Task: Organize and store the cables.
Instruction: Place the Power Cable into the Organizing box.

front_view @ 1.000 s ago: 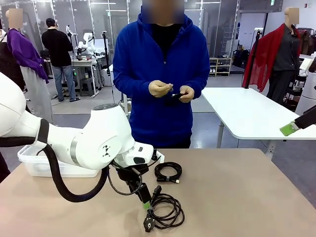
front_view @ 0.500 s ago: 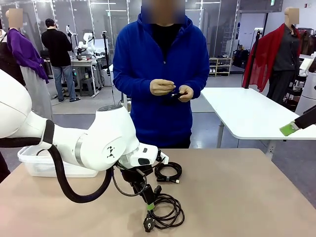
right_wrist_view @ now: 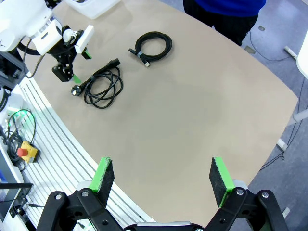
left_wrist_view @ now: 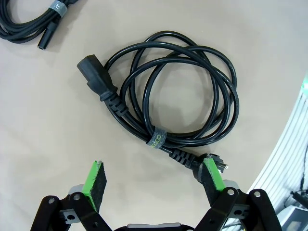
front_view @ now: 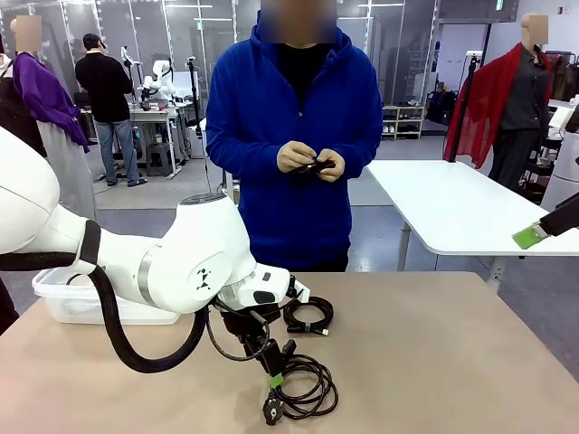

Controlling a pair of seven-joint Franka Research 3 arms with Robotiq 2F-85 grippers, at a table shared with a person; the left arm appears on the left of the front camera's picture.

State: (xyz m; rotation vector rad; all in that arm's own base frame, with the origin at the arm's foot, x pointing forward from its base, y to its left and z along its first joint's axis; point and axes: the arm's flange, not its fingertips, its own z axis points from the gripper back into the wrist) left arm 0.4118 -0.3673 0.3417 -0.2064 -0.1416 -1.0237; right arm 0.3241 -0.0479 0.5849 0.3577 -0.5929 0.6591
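Note:
A thick black power cable lies coiled on the tan table, bound with a small tie. Its pronged plug sits by one finger. My left gripper hangs open just above the near edge of that coil, touching nothing. A thinner tied coil rests farther back. The person's hands hold a small black cable at chest height. My right gripper is open high over the table's right side, and its green pad shows at the picture's right edge.
A clear plastic bin stands at the table's far left, partly behind my left arm. A second white table stands beyond on the right. From the right wrist, my left gripper shows beside the power cable.
My left arm has shifted a little right and down, bringing its gripper closer over the power cable. The person's hands have come together and risen slightly around the small cable.

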